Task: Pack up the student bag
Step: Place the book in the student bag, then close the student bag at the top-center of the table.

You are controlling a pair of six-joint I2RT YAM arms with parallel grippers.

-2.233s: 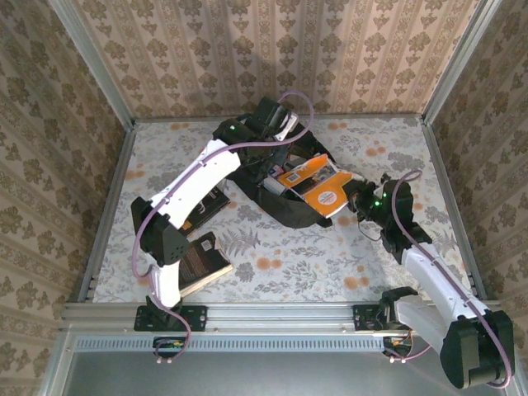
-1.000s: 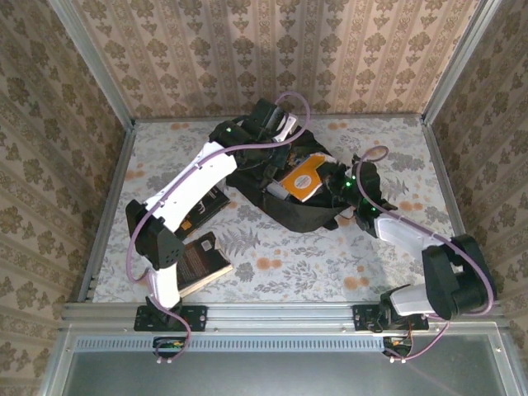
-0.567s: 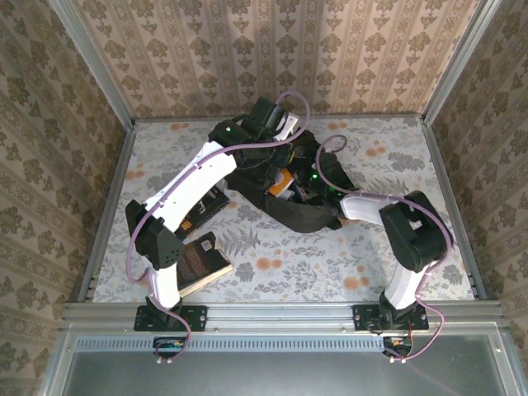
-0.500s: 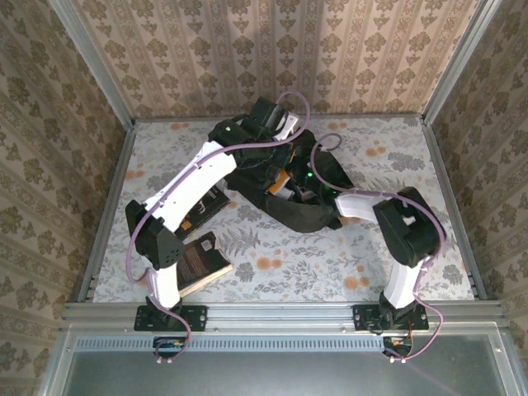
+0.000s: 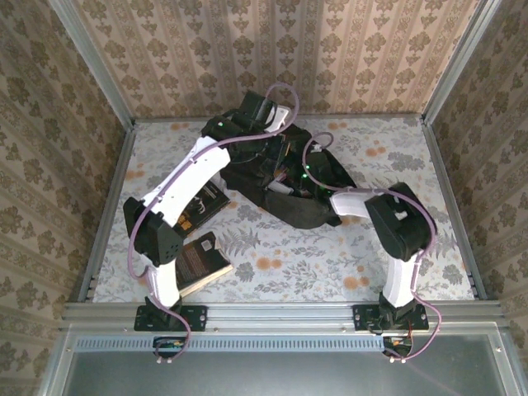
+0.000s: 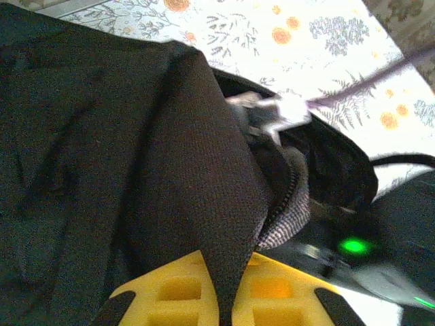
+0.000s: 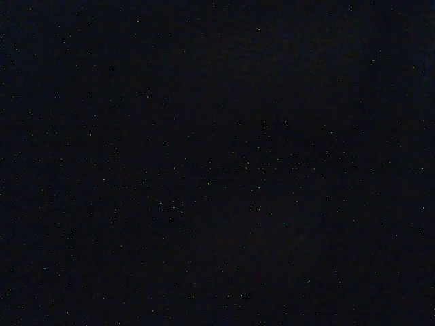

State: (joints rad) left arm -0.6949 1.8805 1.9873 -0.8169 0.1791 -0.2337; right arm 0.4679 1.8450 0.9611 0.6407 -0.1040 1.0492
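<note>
The student bag (image 5: 301,213), black and soft, lies at the middle back of the table with its mouth held up. My left gripper (image 5: 271,142) is above its far edge, and in the left wrist view it (image 6: 226,288) is shut on a fold of the bag's black flap (image 6: 204,170). The yellow fingers (image 6: 170,292) pinch the fabric from both sides. The zipper edge (image 6: 285,204) hangs open beside it. My right arm (image 5: 355,200) reaches left into the bag's mouth, its wrist light (image 5: 307,172) at the opening. Its gripper is buried in the dark inside, and I cannot tell how the jaws stand.
A black-covered book (image 5: 208,205) lies under my left arm at the left. Another book (image 5: 203,257) lies nearer the front left. The right arm's elbow (image 5: 400,224) stands over the table's right half. Patterned walls close in the table on three sides.
My right arm has swung left and pushed the orange book into the bag's mouth, wrist following it in. The left gripper has kept hold of the flap, lifting it slightly toward the back.
</note>
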